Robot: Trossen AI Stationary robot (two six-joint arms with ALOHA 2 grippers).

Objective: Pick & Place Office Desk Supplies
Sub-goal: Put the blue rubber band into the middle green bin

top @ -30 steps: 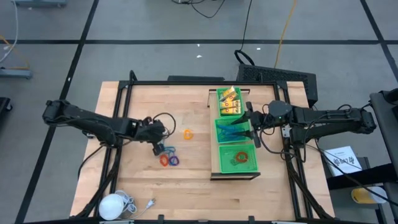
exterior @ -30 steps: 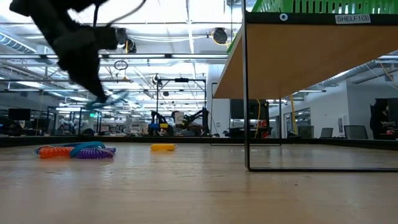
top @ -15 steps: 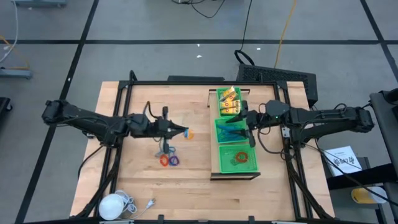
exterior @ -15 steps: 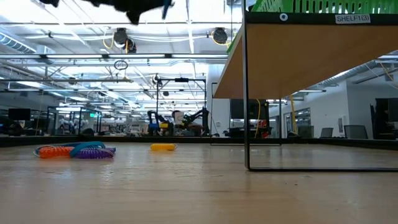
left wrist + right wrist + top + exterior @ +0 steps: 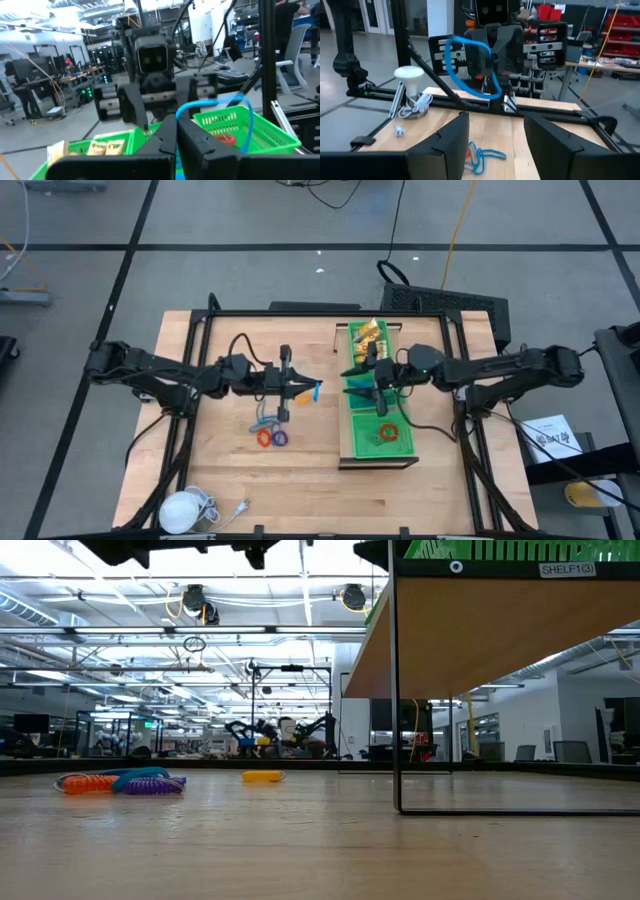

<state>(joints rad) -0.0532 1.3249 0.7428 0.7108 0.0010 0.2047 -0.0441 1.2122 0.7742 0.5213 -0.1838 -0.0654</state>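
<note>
Left gripper (image 5: 300, 389) sits mid-frame in the high view, clenched on a thin blue ring (image 5: 470, 67) that stands up out of its fingertips. Straight across to the picture's right, just past a small gap, the right gripper (image 5: 362, 373) faces it with fingers spread and nothing between them, hovering at the left edge of the green tray (image 5: 380, 448). That right arm is the nearer taker for a handover, I'd say.
</note>
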